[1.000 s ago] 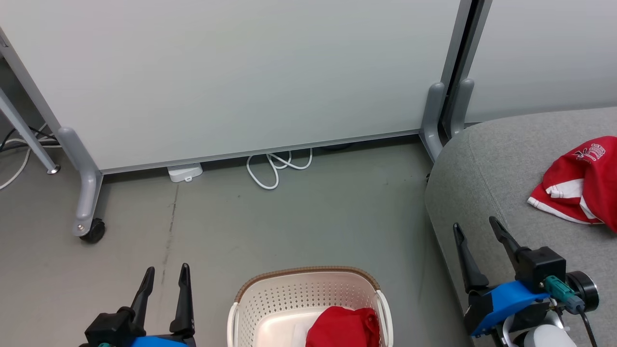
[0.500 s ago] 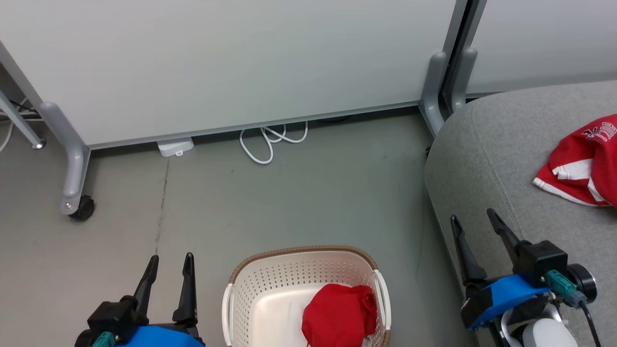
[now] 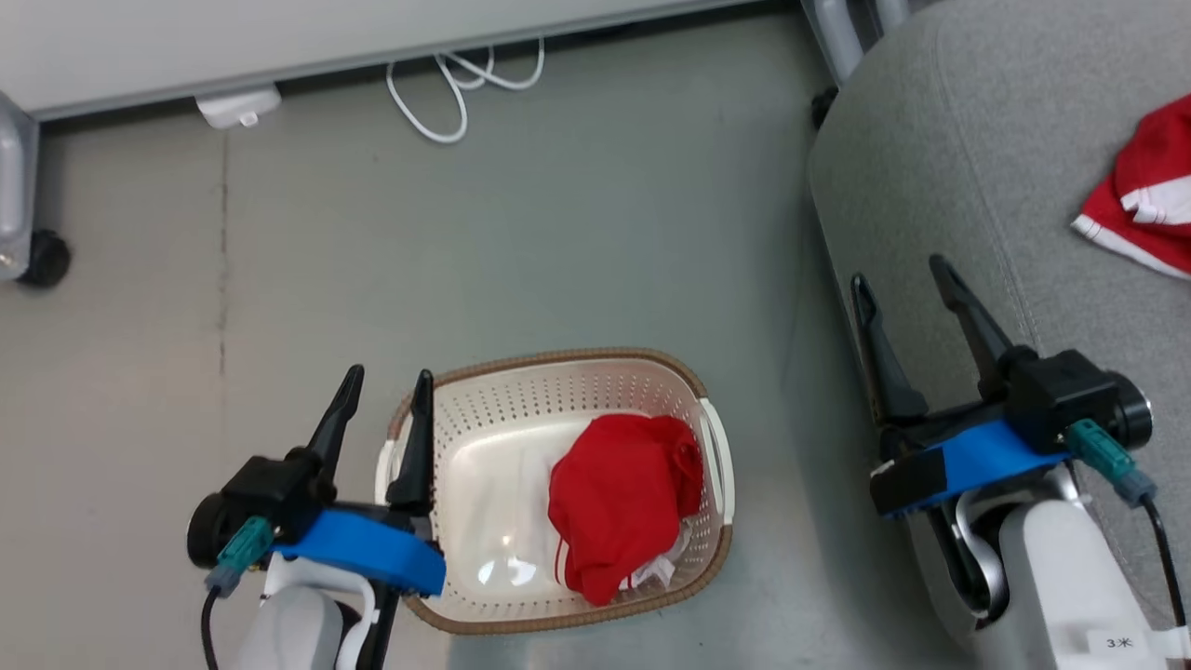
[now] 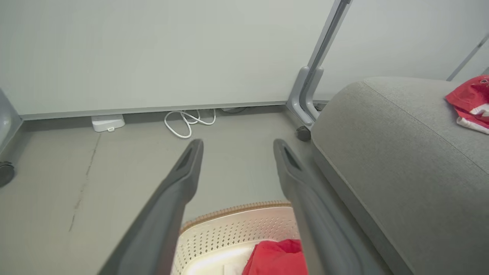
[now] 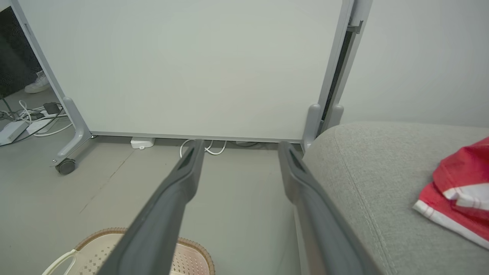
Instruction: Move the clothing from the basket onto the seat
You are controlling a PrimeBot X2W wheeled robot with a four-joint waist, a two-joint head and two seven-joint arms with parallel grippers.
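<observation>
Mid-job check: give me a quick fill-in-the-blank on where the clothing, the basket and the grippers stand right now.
1. The cream perforated plastic basket holds a crumpled ____ fabric garment.
2. Another white-trimmed red garment lies on the light-grey fabric sofa, to the basket's ____ in the head view.
3. The left gripper and right gripper both have ____ jaws, holding nothing.
Missing words: red; right; open.
</observation>
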